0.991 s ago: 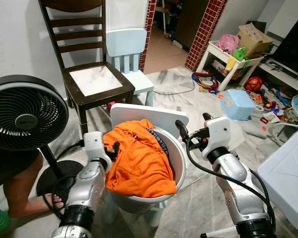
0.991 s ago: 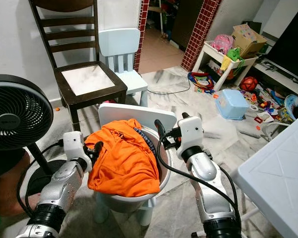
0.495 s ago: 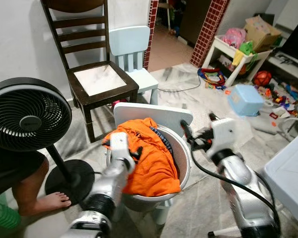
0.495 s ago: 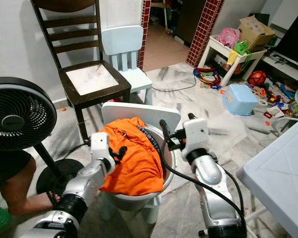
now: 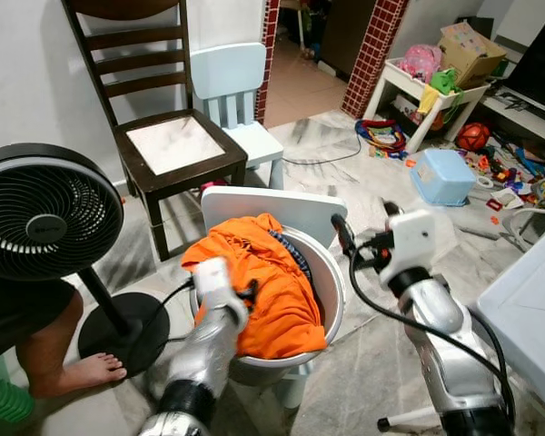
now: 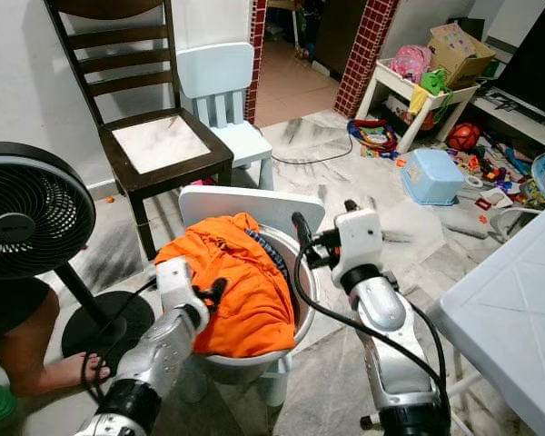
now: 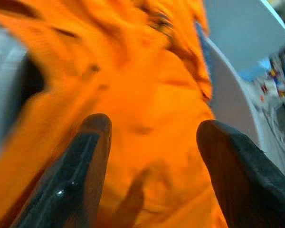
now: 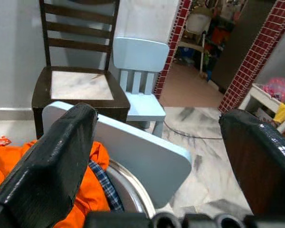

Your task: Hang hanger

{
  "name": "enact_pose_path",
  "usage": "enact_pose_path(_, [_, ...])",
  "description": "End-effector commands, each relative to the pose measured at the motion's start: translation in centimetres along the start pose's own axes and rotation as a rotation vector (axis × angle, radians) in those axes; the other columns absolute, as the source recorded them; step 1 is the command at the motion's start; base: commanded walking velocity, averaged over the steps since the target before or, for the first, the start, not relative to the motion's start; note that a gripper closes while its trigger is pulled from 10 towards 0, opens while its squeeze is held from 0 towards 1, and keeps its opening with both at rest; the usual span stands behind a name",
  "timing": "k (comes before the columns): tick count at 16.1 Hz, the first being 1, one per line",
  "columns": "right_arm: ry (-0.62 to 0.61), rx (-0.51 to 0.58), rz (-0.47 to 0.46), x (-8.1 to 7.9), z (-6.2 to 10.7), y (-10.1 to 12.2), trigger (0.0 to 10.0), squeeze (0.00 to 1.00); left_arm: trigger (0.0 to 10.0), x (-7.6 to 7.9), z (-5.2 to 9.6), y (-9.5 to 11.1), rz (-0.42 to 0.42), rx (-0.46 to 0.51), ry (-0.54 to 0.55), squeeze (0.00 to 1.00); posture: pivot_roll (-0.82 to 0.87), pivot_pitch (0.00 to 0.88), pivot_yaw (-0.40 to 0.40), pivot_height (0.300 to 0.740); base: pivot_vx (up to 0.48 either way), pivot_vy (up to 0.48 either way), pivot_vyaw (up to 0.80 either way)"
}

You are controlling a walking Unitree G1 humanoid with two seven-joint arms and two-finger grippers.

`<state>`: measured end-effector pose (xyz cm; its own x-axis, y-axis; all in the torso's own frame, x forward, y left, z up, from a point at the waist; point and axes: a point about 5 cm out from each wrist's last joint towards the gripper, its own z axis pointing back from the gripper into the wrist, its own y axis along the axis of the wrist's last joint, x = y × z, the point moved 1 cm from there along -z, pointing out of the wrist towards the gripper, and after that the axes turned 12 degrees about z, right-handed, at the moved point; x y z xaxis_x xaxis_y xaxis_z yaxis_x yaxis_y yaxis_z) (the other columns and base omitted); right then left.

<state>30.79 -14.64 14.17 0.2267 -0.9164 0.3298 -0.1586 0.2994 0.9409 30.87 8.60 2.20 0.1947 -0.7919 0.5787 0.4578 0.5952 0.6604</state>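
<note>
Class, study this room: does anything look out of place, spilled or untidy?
Yes. The orange garment spills over the rim of the white basin, which sits oddly on a small white chair. Toys lie scattered across the floor on the right. The left hand hovers open at the garment.

No words, numbers or brand marks can be read. The badge at the hub of the fan (image 5: pixel 47 226) and the cardboard box (image 5: pixel 465 44) at two o'clock are too small to tell.
</note>
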Motion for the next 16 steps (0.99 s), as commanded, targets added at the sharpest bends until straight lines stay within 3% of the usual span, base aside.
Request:
enact_pose_path(1, [0.001,-0.023,0.002,0.2,0.1,-0.5,10.0,0.00,10.0,0.5,0.0,0.2,0.009,0.009,-0.008,0.00,-0.05,0.081,-0.131,0.740,0.000,0.000,0.00])
enact_pose_path(4, [0.010,-0.019,-0.003,-0.1,-0.2,-0.4,10.0,0.00,10.0,-1.3,0.7,0.3,0.102,0.016,0.049,0.00,-0.05,0.081,-0.131,0.740,0.000,0.000,0.00])
enact_pose_path(16, [0.010,-0.012,-0.007,-0.1,-0.1,-0.3,10.0,0.00,10.0,-4.3,0.6,1.4,0.284,0.008,0.130,0.00,-0.07,0.081,-0.122,0.740,0.000,0.000,0.00])
